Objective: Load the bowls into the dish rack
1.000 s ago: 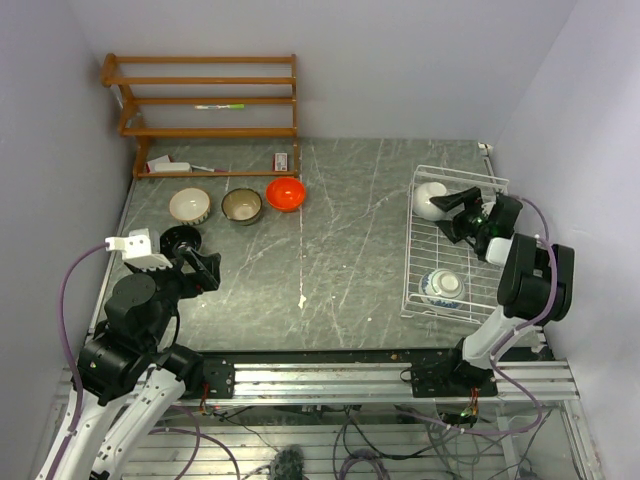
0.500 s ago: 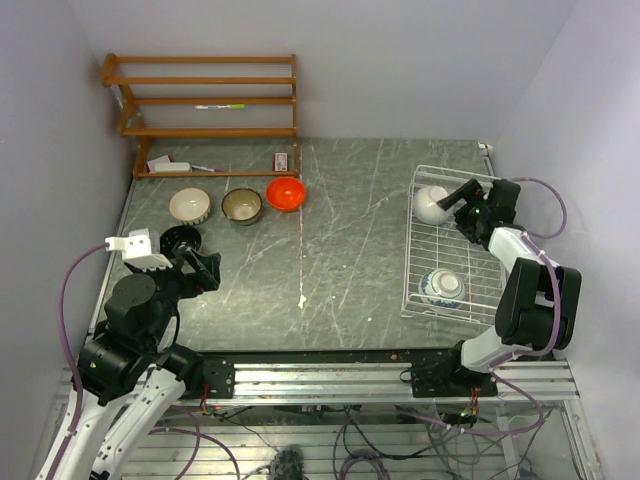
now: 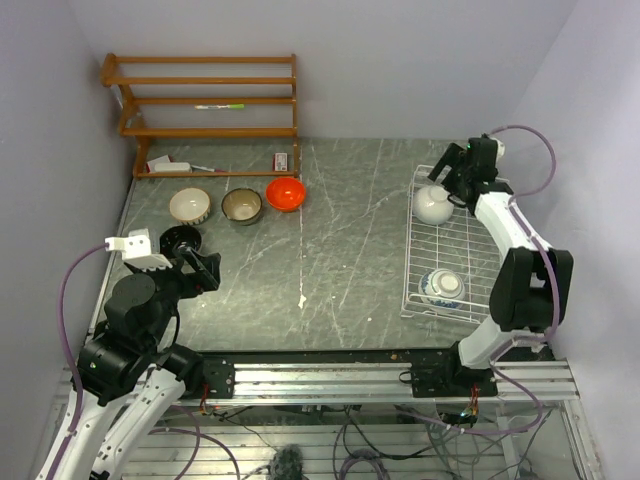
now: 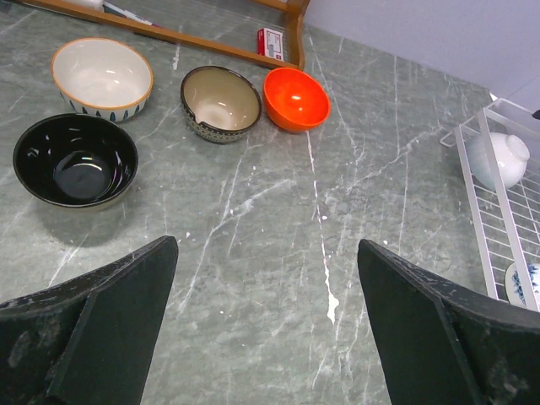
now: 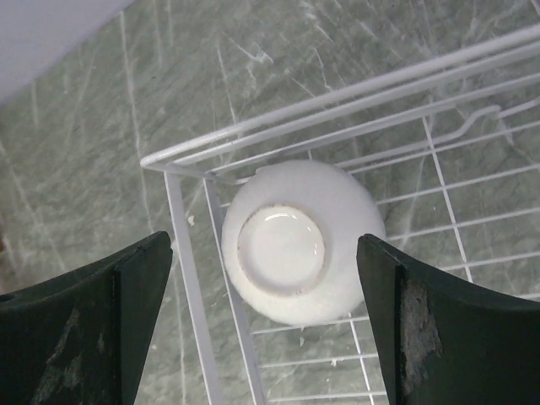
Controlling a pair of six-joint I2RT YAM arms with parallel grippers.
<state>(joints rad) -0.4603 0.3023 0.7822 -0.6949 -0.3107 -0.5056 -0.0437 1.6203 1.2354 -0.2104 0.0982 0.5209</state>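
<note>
One tool point(image 3: 448, 180) newly above white bowl point(image 3: 432, 205)

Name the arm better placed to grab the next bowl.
Left. The left tool, open, hovers by the black bowl; the right tool hangs far off over the white bowl in the dish rack.

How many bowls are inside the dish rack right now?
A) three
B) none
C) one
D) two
D: the dish rack holds two bowls. The plain white bowl lies upside down in the rack's far left corner, and the blue-and-white bowl sits toward its near end.
</note>
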